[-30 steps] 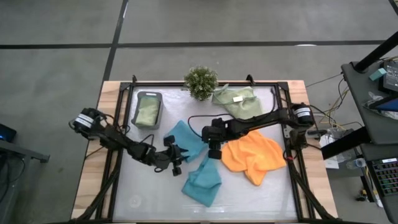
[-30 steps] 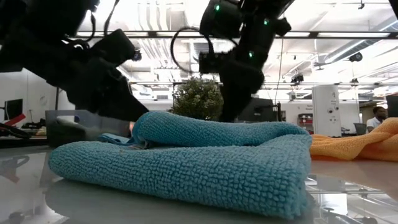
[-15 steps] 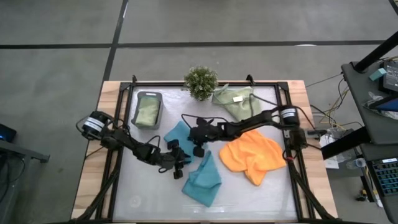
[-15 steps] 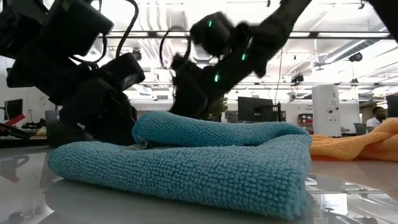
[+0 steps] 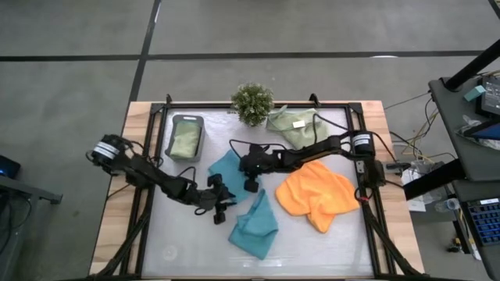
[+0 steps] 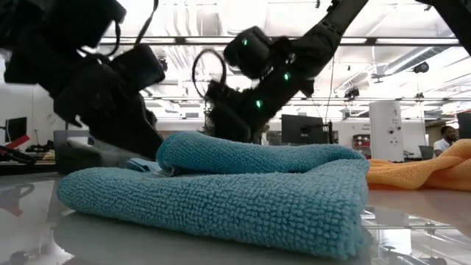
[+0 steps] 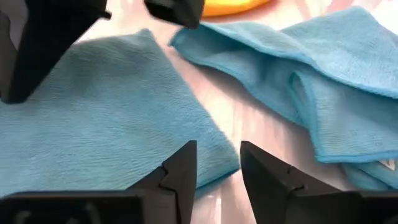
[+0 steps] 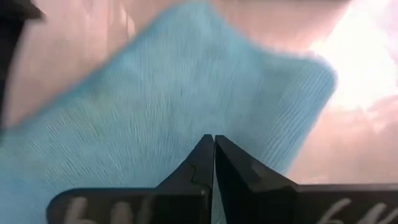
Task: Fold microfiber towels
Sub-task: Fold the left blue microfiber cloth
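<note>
Right hand [image 5: 250, 184] sits clenched over the flat teal towel [image 5: 229, 171] mid-table, its fingers [image 8: 211, 163] pressed together against the cloth; whether a pinch of fabric is caught between them cannot be told. Left hand [image 7: 217, 167] hangs just beside that towel's near corner, fingers parted, grasping nothing. Second teal towel [image 5: 255, 224] lies roughly doubled over nearer the front edge of the table [image 5: 312, 250]. Orange towel [image 5: 319, 195] rumpled to the right; sage towel [image 5: 298, 127] with white tag at the back, beside the plant [image 5: 252, 102]; another sage one sits in the tray [image 5: 187, 137]. Cloth looks light, limp, grippy pile; best taken at a corner or hem, likely to drape and drag.
</note>
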